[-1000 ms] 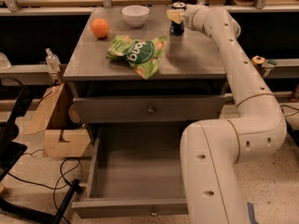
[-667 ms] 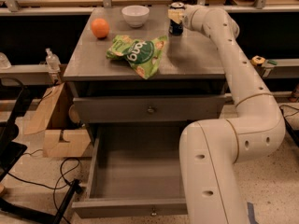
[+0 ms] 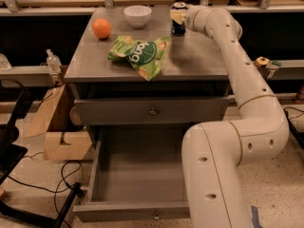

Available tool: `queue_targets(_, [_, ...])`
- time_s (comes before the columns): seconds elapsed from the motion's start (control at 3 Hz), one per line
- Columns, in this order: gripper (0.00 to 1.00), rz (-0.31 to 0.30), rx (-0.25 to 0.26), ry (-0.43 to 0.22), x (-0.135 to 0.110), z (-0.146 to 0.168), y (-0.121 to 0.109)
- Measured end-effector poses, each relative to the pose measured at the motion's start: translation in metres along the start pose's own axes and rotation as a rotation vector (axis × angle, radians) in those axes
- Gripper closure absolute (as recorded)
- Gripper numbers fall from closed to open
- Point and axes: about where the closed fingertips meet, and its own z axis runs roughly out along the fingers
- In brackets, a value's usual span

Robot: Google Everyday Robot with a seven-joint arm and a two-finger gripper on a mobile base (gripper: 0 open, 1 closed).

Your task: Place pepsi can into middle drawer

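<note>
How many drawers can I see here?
2. The upper drawer is shut under the tabletop; the middle drawer below it is pulled open. Another may hide lower down. The gripper is at the pepsi can, back right.

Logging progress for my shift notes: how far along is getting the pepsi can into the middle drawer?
Done: the middle drawer is pulled out, with no can inside. In hand: the tool is at the pepsi can, which stands at the back right of the cabinet top; a grip is not confirmed. Left: lifting the can, carrying it down and setting it in the drawer.
</note>
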Motion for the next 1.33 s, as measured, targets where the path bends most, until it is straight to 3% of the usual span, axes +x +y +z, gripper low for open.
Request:
queue_targets(0.67, [1.00, 0.015, -0.030, -0.027, -0.014, -0.006, 0.004])
queue_targets(1.33, [1.00, 0.021, -0.123, -0.083, -0.071, -0.062, 0.000])
